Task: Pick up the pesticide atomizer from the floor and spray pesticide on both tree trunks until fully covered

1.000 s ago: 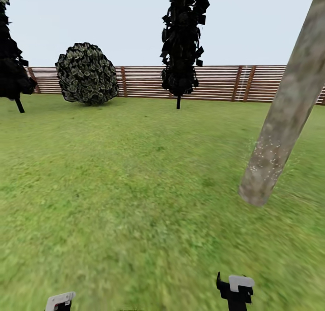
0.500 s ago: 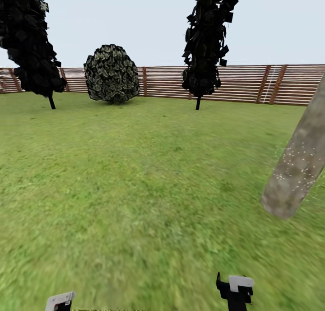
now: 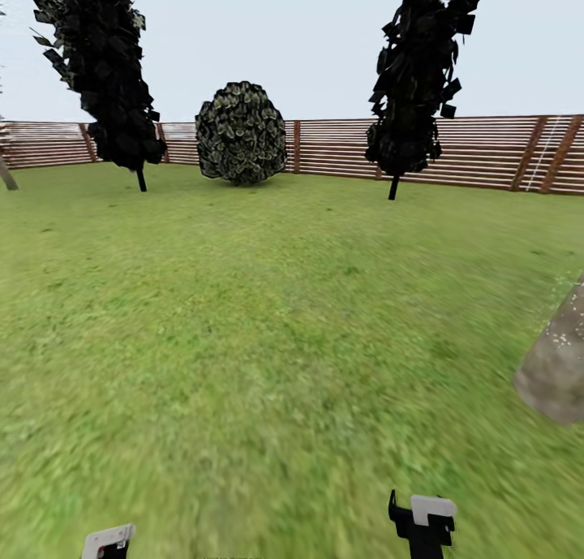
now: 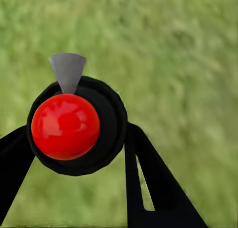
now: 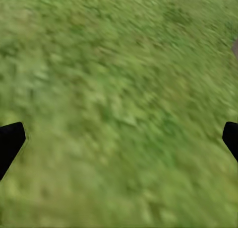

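In the left wrist view the pesticide atomizer [image 4: 65, 126], a dark round bottle with a red top and a grey nozzle, sits between my black fingers [image 4: 148, 178]; my left gripper [image 4: 77, 138] is shut on it, above blurred grass. The right gripper [image 5: 119, 138] is open, its fingertips far apart over bare lawn. In the head view both grippers peek in at the lower edge, left [image 3: 107, 541] and right [image 3: 423, 522]. One thick grey-brown tree trunk [image 3: 560, 372], dotted with white specks, leans in at the right edge.
Grass lawn [image 3: 268, 324] stretches to a brown slat fence [image 3: 487, 149]. Two narrow black-leaved trees [image 3: 109, 72] [image 3: 418, 88] and a round bush [image 3: 241, 133] stand along the fence. A thin pale stem [image 3: 6, 174] shows at the far left edge.
The whole head view has swung left: fence, bush and dark trees slid right, and the speckled trunk moved to the right edge. Both grippers keep their places.
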Controlling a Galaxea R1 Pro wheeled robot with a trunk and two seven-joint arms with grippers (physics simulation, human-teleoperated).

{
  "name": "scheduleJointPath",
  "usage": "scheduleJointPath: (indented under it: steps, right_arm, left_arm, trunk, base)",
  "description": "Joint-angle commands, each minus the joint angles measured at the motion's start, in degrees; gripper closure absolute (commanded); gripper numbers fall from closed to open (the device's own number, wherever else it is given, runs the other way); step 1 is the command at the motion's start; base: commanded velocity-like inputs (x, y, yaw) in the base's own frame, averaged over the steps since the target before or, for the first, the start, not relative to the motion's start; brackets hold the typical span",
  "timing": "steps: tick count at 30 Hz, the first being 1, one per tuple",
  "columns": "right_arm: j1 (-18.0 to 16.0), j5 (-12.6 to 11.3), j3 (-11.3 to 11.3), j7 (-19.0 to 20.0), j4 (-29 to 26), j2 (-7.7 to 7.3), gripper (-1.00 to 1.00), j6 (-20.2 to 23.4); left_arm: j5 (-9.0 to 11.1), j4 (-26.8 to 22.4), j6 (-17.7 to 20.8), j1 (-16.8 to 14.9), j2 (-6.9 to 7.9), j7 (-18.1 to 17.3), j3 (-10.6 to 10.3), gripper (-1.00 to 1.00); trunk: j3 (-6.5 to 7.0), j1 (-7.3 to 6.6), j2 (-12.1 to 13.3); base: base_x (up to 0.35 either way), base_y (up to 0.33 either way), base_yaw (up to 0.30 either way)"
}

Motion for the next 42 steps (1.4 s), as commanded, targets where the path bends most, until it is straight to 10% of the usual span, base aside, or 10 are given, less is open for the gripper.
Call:
scheduleJointPath:
  steps: [1, 42]
  right_arm:
    - [-0.02, 0.61, -0.45, -0.26, 0.03, 0.01, -1.00, -0.11]
    - [0.06, 0.61, -0.45, -0.26, 0.03, 0.10, -1.00, -0.11]
  left_arm:
    - [-0.58, 0.07, -0.19, -0.05, 0.01, -0.18, 0.54, 1.00]
    - [-0.76, 0.15, -0.19, -0.05, -0.08, -0.18, 0.51, 1.00]
  trunk:
    - [-0.05, -0.01, -0.02]
    - [-0.05, -0.01, -0.02]
  base:
    - [0.000, 0.000, 0.282]
    - [0.000, 0.000, 0.281]
